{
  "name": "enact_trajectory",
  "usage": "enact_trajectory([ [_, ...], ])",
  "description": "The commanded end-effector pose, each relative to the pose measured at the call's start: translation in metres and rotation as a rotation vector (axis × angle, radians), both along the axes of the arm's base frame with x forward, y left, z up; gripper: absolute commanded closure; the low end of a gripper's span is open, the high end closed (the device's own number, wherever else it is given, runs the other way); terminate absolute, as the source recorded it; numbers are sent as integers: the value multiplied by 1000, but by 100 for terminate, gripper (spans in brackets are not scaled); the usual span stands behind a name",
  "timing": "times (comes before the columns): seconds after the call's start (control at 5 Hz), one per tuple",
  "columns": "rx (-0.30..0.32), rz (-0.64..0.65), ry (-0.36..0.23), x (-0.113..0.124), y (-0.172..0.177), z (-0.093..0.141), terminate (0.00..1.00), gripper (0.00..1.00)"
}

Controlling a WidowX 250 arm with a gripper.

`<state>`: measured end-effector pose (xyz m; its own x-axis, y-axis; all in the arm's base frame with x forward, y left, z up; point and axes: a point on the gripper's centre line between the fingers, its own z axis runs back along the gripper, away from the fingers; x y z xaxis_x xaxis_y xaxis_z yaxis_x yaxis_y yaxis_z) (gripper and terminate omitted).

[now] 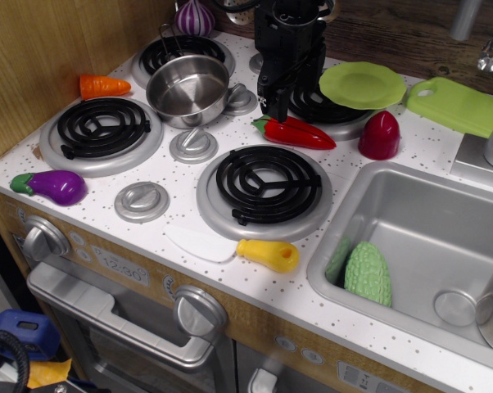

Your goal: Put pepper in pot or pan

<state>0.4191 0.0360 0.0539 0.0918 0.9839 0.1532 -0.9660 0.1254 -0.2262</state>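
Basically not begun: pepper (300,133) on counter at 4 o'clock of empty pot (187,90), gripper (273,105) above stem, narrowly parted, holding nothing.

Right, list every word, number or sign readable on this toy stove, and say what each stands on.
"12:30", roughly: raised digits on the clock panel at the stove front, low in contrast, so uncertain.
Marks on the small panel at the lower right: too small to read.
Nothing else readable.
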Motion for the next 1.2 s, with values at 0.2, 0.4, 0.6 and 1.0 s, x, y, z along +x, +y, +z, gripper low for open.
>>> enact_trajectory([
  [0.2,-32,8,-12,1,6,-11,0,0],
  [0.4,-63,15,-20,2,9,-22,0,0],
  [0.6,-77,11,-31,1,14,-32,0,0],
  [1.0,-132,19,-39,3,23,-49,0,100],
])
